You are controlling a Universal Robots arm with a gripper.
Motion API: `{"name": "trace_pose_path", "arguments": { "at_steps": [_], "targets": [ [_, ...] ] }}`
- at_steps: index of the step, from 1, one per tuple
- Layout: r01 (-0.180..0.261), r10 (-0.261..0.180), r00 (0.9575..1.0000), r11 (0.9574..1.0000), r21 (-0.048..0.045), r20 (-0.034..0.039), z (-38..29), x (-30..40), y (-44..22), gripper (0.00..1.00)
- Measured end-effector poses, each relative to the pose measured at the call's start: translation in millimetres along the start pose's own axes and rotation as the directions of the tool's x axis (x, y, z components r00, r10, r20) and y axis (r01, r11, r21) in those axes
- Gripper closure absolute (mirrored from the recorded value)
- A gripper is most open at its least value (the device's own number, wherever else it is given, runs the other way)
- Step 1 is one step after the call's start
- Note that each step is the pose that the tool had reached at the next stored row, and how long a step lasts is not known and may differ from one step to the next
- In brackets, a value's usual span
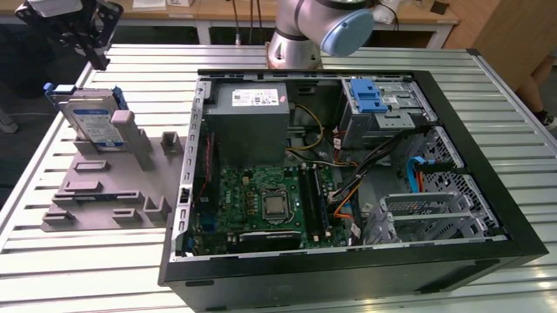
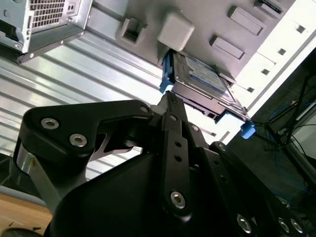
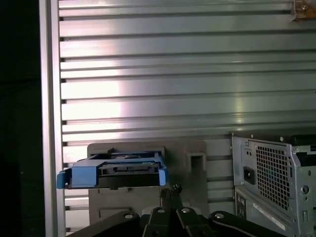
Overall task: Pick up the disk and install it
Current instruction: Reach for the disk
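1. The slatted metal table [image 1: 78, 274] is stretching under everything else in the exterior view
2. The open computer case [image 1: 348, 280] is lying on its side across the centre and right of that frame, baring a grey power-supply box [image 1: 252, 120] at upper centre and a green motherboard [image 1: 261, 202] below it
3. The robot arm [image 1: 317, 29] is rising behind the case at top centre
4. A grey holder plate [image 1: 104, 173] is lying on the table at the left of the frame, just beside the case
5. The gripper [image 1: 99, 62] is hanging in the upper left corner, above the disk and apart from it; in both wrist views its jaws are sitting pressed together with nothing between them
6. The disk [image 1: 91, 120] is standing on edge at the holder plate's far end, left of the case, with its blue carrier framing it and its label facing the camera
7. A bare blue caddy [image 1: 370, 98] is sitting in the drive bay at the case's upper right
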State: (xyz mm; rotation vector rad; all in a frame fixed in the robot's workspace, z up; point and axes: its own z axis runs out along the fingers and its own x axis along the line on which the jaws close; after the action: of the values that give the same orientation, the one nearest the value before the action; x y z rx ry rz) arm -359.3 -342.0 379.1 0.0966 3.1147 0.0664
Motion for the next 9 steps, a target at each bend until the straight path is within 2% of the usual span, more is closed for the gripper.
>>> {"name": "trace_pose_path", "arguments": {
  "at_steps": [9],
  "targets": [
    [0.001, -0.001, 1.0000, 1.0000, 0.0010, 0.0000, 1.5, 29.4, 0.4, 0.89]
  ]
}}
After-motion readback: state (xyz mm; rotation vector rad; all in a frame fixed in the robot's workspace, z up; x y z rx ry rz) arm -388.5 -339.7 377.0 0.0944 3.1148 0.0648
